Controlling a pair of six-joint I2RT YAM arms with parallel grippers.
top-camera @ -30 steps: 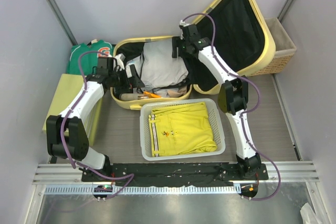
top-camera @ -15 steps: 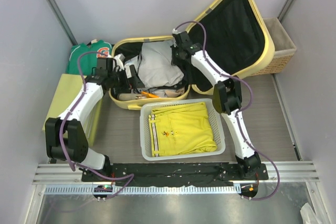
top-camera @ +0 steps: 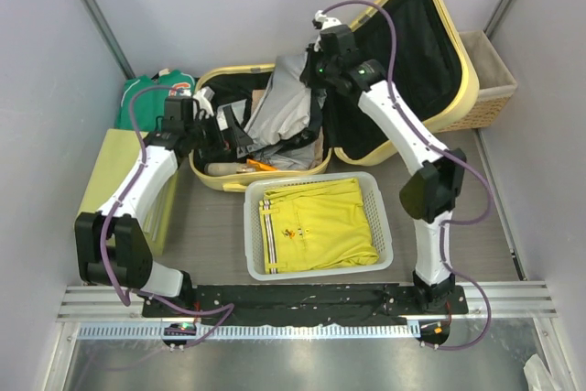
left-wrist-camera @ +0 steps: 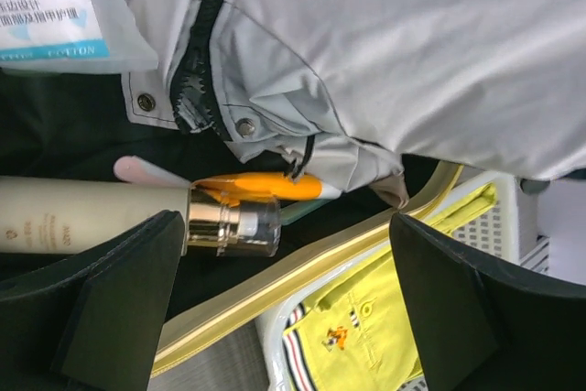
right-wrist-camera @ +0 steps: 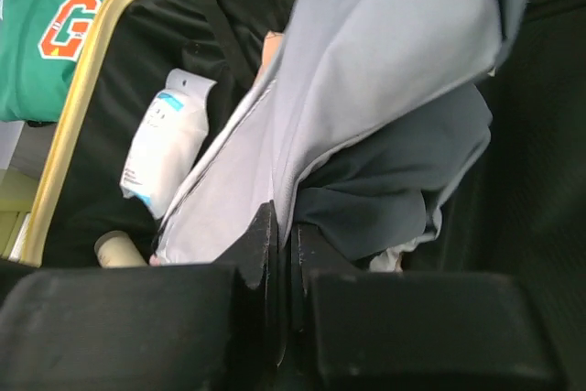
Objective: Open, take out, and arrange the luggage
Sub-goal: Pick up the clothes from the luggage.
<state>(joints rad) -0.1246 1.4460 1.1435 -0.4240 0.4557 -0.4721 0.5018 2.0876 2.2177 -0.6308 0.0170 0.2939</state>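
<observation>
The luggage (top-camera: 461, 54) lies open at the back, a pale yellow suitcase with black lining and its lid leaning to the right. My right gripper (top-camera: 308, 82) is shut on a fold of a grey jacket (top-camera: 280, 109) and holds it up out of the luggage's base. The right wrist view shows the jacket (right-wrist-camera: 385, 61) pinched between the fingers of that gripper (right-wrist-camera: 284, 226). My left gripper (top-camera: 233, 131) stands open over the base's front left, holding nothing. Below the left gripper (left-wrist-camera: 284, 226) lie a cream bottle (left-wrist-camera: 92, 212), an orange pen-like item (left-wrist-camera: 265, 187) and the luggage rim (left-wrist-camera: 302, 267).
A white basket (top-camera: 252, 235) holding a folded yellow shirt (top-camera: 316, 222) stands just in front of the luggage. A green garment (top-camera: 156, 93) and a yellow-green box (top-camera: 114, 171) are at the left. A wicker basket (top-camera: 490, 89) sits at the back right. A white packet (right-wrist-camera: 165, 139) lies in the luggage.
My right gripper has shut on the grey jacket and risen, pulling the cloth up from the luggage. The left gripper stays open in almost the same spot.
</observation>
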